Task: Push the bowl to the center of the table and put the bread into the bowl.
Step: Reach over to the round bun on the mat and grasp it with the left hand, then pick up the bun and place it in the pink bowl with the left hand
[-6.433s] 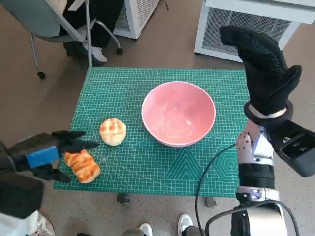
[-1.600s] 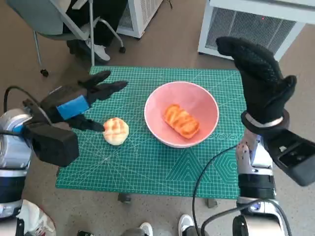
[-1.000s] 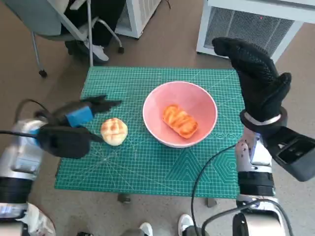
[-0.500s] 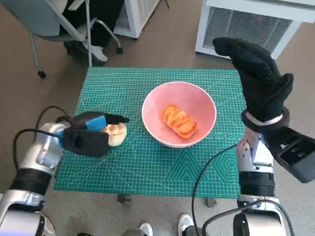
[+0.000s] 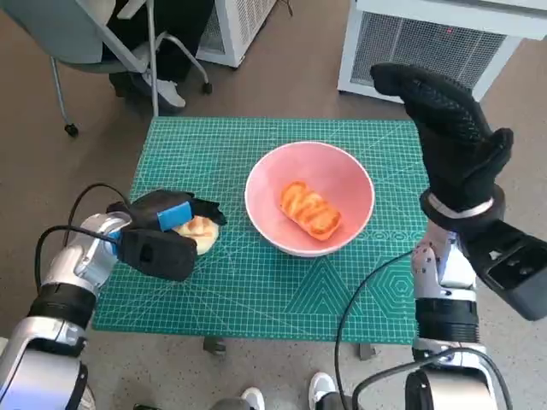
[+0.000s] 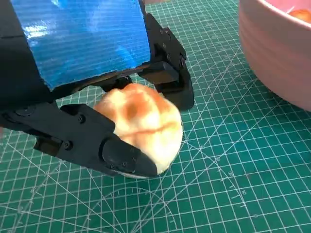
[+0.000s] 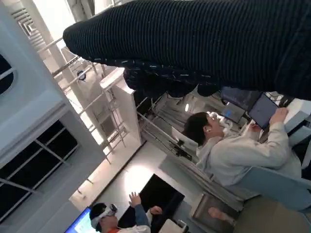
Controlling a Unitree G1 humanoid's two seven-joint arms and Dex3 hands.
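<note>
Head view: my blue-taped black left hand (image 5: pixel 171 213) covers the round pale bread roll (image 5: pixel 202 231) beside the pink bowl (image 5: pixel 265 224).
Left wrist view shows what that hides: fingers (image 6: pixel 97 143) gripping the roll (image 6: pixel 141 121); my gloved right hand (image 5: pixel 453 137) is raised, fingers curled.

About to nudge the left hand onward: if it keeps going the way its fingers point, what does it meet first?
The left hand already grips the round bun, with fingers pointing toward the pink bowl. Going straight on, it would likely meet the bowl's near wall first; only bare mat shows between them.

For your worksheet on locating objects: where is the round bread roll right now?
In the head view the round bread roll lies on the green mat, left of the pink bowl, with the left hand closed around it.
</note>
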